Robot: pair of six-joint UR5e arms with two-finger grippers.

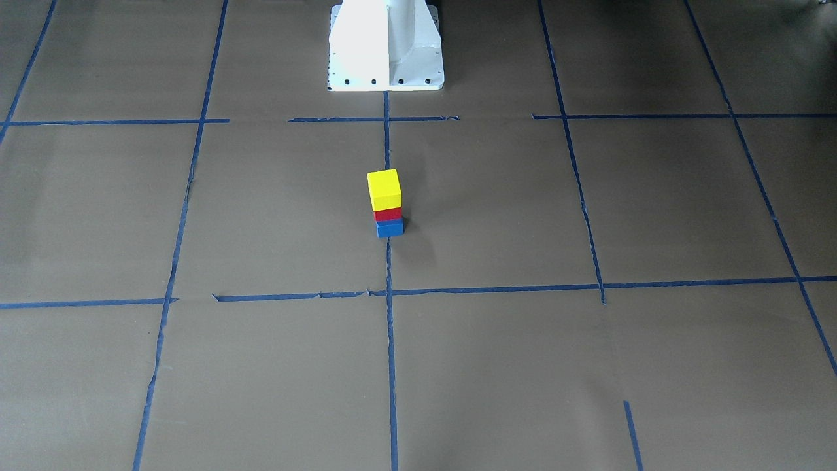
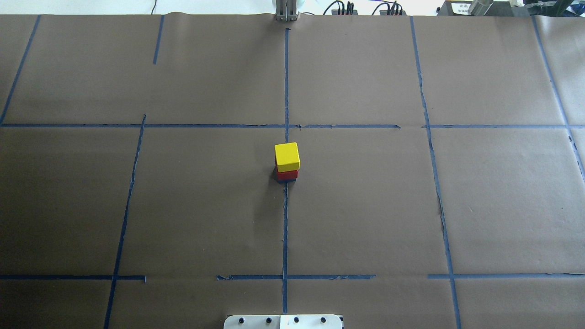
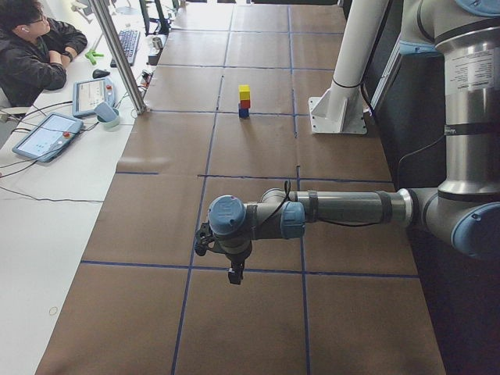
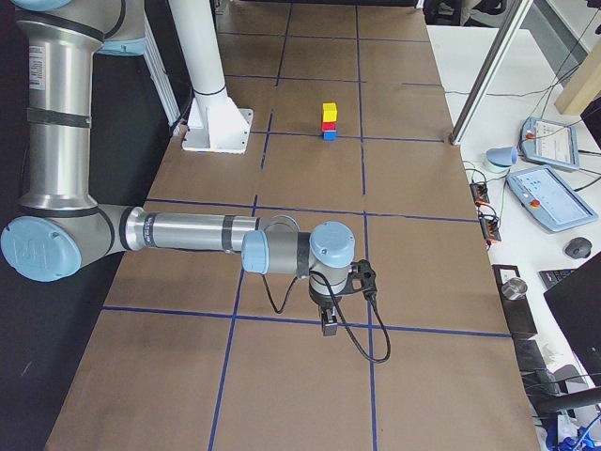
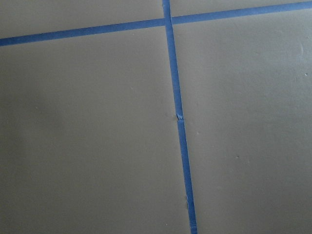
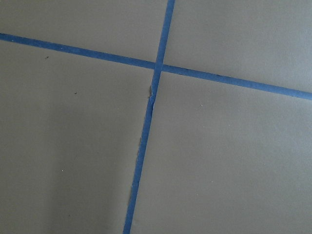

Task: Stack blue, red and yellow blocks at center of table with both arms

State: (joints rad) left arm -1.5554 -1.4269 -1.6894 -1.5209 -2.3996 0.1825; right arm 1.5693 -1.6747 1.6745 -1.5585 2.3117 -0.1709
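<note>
Left gripper [image 3: 233,275] and right gripper [image 4: 329,324] hang over the table's [image 2: 365,205] left and right ends; I cannot tell their jaw width. At centre, yellow block [image 1: 384,190] tops red block [image 1: 388,214] on blue block [image 1: 390,227]. They are probably light and rigid; pinch opposite flat sides.

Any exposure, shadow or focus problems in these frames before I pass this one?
Front-facing: base blown out to white, shadow of the stack faint. Overhead: even light, but blue block nearly lost in the dark under the red block. Both wrist views: soft, dimmer toward the left, showing only paper and tape. Side views: sharp enough.
</note>
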